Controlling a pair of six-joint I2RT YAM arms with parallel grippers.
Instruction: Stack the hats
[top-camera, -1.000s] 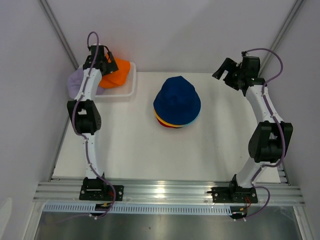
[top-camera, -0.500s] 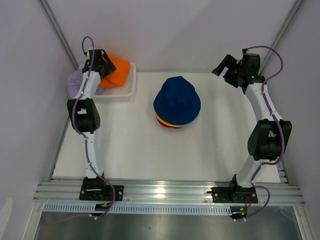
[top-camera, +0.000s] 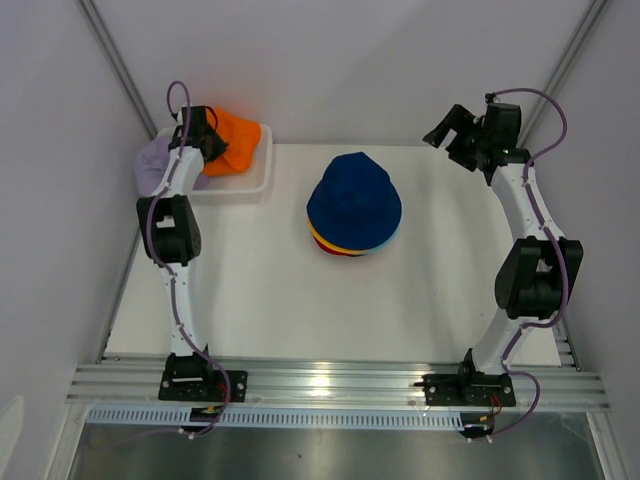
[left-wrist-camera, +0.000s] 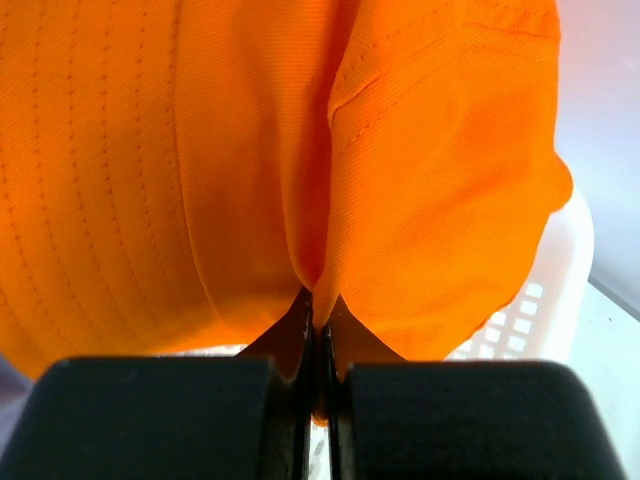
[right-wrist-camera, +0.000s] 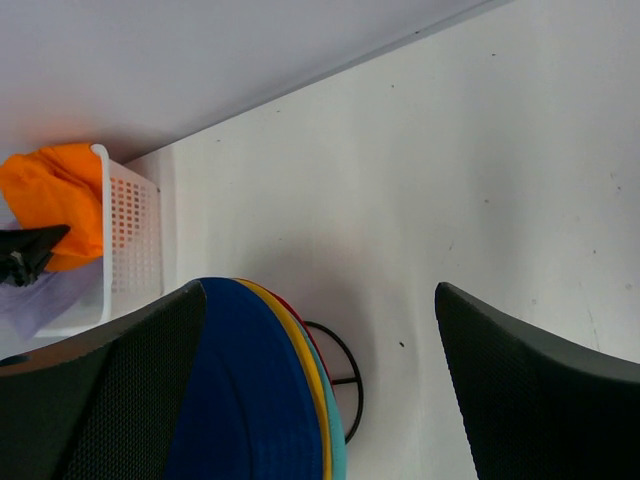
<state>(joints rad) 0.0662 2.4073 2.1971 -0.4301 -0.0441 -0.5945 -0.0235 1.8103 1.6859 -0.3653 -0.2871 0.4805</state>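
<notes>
A stack of hats stands mid-table with the navy hat (top-camera: 353, 200) on top; yellow, red and teal brims show under it (right-wrist-camera: 312, 380). The orange hat (top-camera: 238, 142) lies in the white basket (top-camera: 245, 186) at the back left. My left gripper (top-camera: 205, 142) is shut on a pinched fold of the orange hat (left-wrist-camera: 200, 150), the cloth squeezed between its jaws (left-wrist-camera: 320, 310). A lavender hat (top-camera: 155, 165) lies under the left arm at the basket's left end. My right gripper (top-camera: 450, 130) hangs open at the back right, above the table, holding nothing (right-wrist-camera: 320, 288).
A black wire frame (right-wrist-camera: 345, 370) shows under the stack. The basket's lattice wall (right-wrist-camera: 130, 240) is near the back wall. Grey enclosure walls close in at both sides and the back. The arm bases sit on the metal rail (top-camera: 320, 380) at the near edge.
My left gripper has gone from open to shut on the orange hat and lowered slightly. The right gripper shifted a little toward the back and stays open.
</notes>
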